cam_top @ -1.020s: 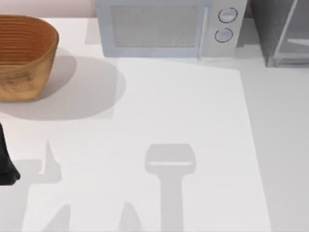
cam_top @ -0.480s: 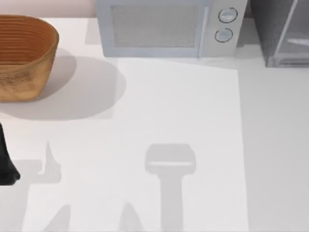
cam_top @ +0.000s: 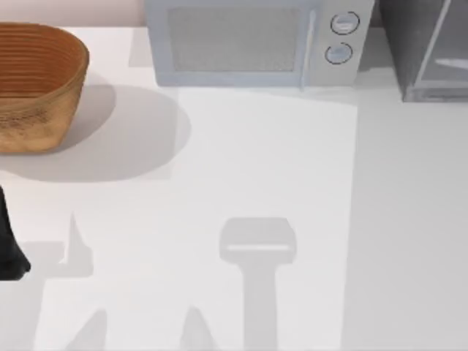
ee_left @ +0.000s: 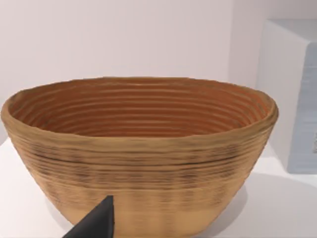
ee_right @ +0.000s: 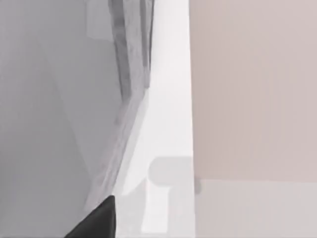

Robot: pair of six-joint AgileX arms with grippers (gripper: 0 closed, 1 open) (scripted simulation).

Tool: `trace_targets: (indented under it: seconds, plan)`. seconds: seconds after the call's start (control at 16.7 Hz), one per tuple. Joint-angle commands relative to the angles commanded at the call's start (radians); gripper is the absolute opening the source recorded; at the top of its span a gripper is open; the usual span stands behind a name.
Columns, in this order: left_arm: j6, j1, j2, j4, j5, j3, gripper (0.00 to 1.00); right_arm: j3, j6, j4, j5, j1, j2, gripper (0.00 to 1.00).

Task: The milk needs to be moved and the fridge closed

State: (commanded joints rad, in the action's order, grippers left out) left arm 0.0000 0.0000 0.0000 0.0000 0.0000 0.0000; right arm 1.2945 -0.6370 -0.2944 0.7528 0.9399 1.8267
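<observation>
The milk is out of view. The fridge point(cam_top: 428, 47), grey and speckled with a translucent door panel point(cam_top: 446, 51) in a pale frame, stands at the table's back right corner. In the right wrist view the fridge point(ee_right: 131, 44) and its glassy door panel point(ee_right: 54, 129) are very close to my right gripper point(ee_right: 96, 223), of which a dark tip shows. My left arm point(cam_top: 9, 248) is parked at the table's left edge. My left gripper point(ee_left: 94, 225) faces the woven basket point(ee_left: 141, 148), whose inside looks bare.
A brown woven basket point(cam_top: 33, 84) sits at the back left. A light grey microwave point(cam_top: 252, 40) with two round knobs stands at the back centre. The white table point(cam_top: 256, 161) stretches open in front of them, crossed by soft shadows.
The shaded band along the table's right side has spread leftward. The left arm, basket and microwave have not moved.
</observation>
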Motion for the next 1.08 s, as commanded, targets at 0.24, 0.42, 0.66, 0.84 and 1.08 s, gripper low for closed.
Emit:
trace_targets:
  seconds: [0.24,0.42,0.66,0.84,1.08]
  plan:
    - [0.000,0.000,0.000,0.000,0.000,0.000,1.00,-0.035,0.065,0.033,-0.064,-0.061,-0.010,1.00]
    - [0.000,0.000,0.000,0.000,0.000,0.000,1.00,-0.088,0.160,0.090,-0.183,-0.204,-0.038,1.00]
    - [0.000,0.000,0.000,0.000,0.000,0.000,1.00,-0.151,0.306,0.168,-0.382,-0.506,-0.083,1.00]
    - [0.000,0.000,0.000,0.000,0.000,0.000,1.00,-0.204,0.434,0.233,-0.538,-0.722,-0.124,1.00]
    - [0.000,0.000,0.000,0.000,0.000,0.000,1.00,-0.279,0.597,0.323,-0.695,-0.890,-0.188,1.00]
